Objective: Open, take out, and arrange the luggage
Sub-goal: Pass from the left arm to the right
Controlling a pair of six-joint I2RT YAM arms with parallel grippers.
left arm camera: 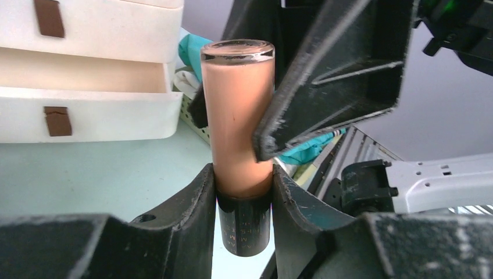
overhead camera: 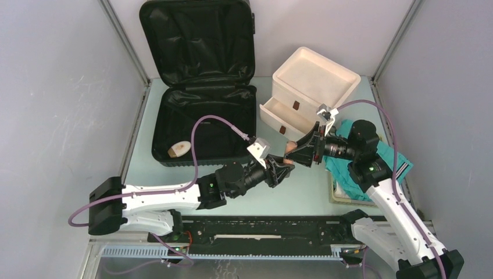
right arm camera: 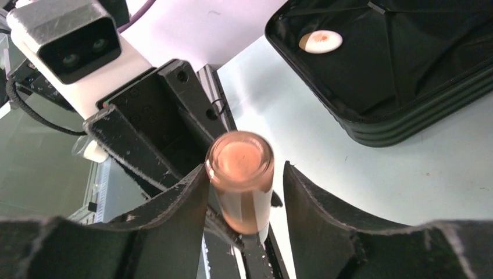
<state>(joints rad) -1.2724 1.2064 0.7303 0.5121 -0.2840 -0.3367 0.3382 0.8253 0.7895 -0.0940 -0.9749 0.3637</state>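
Standing open at the table's back left, the luggage [overhead camera: 180,113] is partly emptied: one pale disc [overhead camera: 179,149] lies inside. The left gripper [left arm camera: 243,171] pinches a peach bottle [left arm camera: 238,116] near its dark end. The right gripper [right arm camera: 245,174] straddles its top, spread. Only the right wrist view shows the gap on one side.

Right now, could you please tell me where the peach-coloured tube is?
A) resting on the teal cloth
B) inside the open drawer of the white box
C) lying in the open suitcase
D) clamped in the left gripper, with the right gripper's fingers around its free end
D: the left gripper pinches the tube near its black cap, and the right gripper straddles the other end, a gap showing at one finger.
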